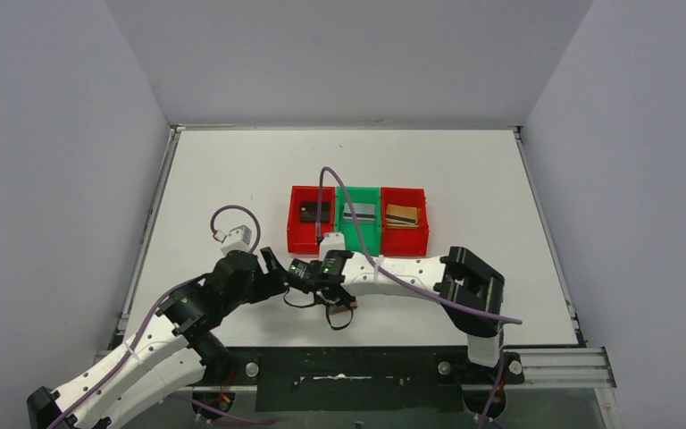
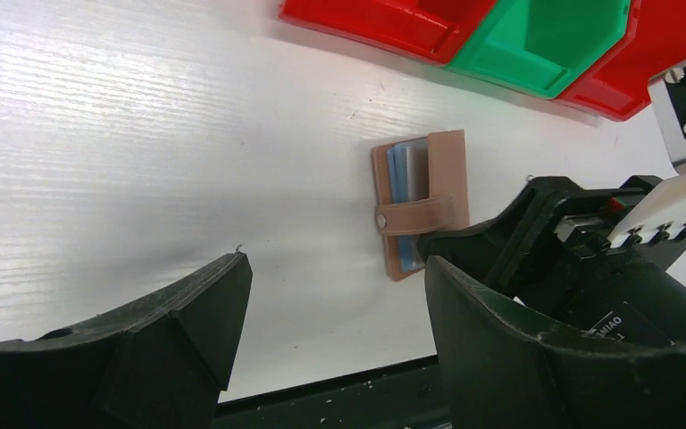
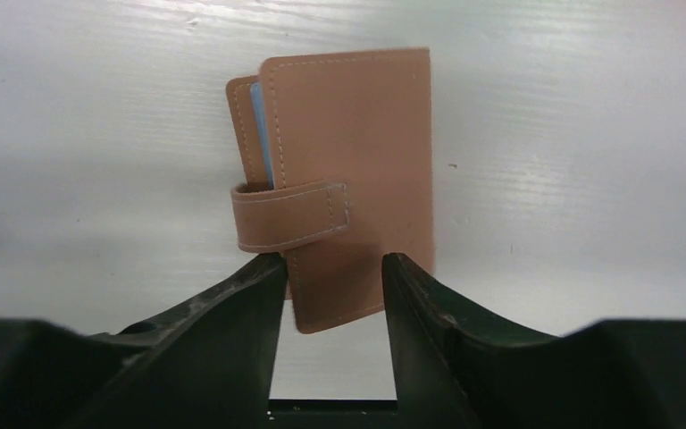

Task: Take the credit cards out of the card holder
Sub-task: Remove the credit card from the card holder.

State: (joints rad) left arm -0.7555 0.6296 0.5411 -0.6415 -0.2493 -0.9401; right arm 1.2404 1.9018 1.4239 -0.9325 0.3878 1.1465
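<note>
The tan leather card holder [image 3: 348, 161] lies folded on the white table near its front edge, its snap tab [image 3: 290, 217] wrapped round it. A light blue credit card [image 3: 262, 134] peeks from its open side; it also shows in the left wrist view [image 2: 405, 170]. My right gripper [image 3: 332, 268] hovers over the holder's near end, jaws a little apart, gripping nothing. My left gripper [image 2: 335, 264] is wide open and empty just left of the holder [image 2: 433, 170]. A black card [image 1: 314, 213], a silver card [image 1: 358, 213] and a gold card [image 1: 402, 215] lie in the bins.
Three joined bins stand mid-table: red [image 1: 296, 234], green [image 1: 358, 239], red [image 1: 425, 234]. The two arms meet close together near the table's front edge [image 1: 357, 344]. Grey walls enclose the table on three sides.
</note>
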